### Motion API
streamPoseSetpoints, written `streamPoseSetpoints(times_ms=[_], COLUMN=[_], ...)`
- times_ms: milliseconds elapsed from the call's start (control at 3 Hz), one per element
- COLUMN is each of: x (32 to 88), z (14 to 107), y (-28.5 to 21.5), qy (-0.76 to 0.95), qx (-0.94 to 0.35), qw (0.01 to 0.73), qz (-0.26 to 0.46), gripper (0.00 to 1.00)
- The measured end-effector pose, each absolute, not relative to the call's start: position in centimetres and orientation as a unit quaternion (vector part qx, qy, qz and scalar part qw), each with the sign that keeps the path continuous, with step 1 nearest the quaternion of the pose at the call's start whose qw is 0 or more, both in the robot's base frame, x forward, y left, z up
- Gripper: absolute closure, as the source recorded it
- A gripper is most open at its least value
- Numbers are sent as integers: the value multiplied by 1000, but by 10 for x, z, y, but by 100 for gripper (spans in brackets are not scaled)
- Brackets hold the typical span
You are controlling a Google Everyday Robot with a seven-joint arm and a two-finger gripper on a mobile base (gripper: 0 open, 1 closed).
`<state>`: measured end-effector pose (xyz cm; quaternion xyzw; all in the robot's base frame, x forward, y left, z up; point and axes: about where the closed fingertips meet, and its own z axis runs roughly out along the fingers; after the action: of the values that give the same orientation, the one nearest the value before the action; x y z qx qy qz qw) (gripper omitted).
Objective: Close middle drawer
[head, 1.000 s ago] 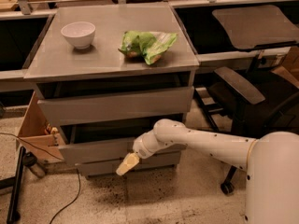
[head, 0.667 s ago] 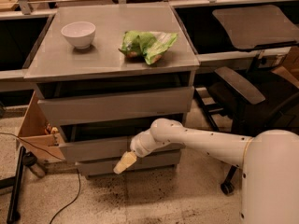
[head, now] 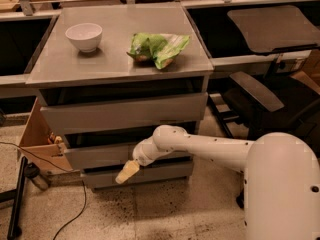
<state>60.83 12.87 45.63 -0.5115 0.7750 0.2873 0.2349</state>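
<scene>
The middle drawer (head: 95,155) is a grey drawer with a low plain front, set in the grey cabinet between a taller top drawer (head: 125,113) and a bottom drawer (head: 160,173). Its front stands slightly out from the cabinet. My gripper (head: 127,172) with pale yellow fingertips hangs at the end of the white arm, right in front of the drawer fronts, at the lower edge of the middle drawer's front and over the bottom drawer.
A white bowl (head: 84,36) and a green bag (head: 158,47) lie on the cabinet top (head: 75,64). A cardboard box (head: 37,144) stands at the cabinet's left. A black chair (head: 265,104) is to the right. A cable (head: 45,159) runs over the floor.
My gripper has shifted slightly left and a little closer to the drawer fronts. The middle drawer has moved in a little.
</scene>
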Motion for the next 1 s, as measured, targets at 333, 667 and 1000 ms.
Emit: streamPoseSetpoints(times_ms=[333, 667, 1000], x=[606, 594, 581], z=[460, 474, 477], y=[127, 116, 106], qy=[775, 775, 776], qx=[-508, -501, -496], qw=[242, 260, 262], qz=[287, 284, 288], gripper=[0, 0, 0])
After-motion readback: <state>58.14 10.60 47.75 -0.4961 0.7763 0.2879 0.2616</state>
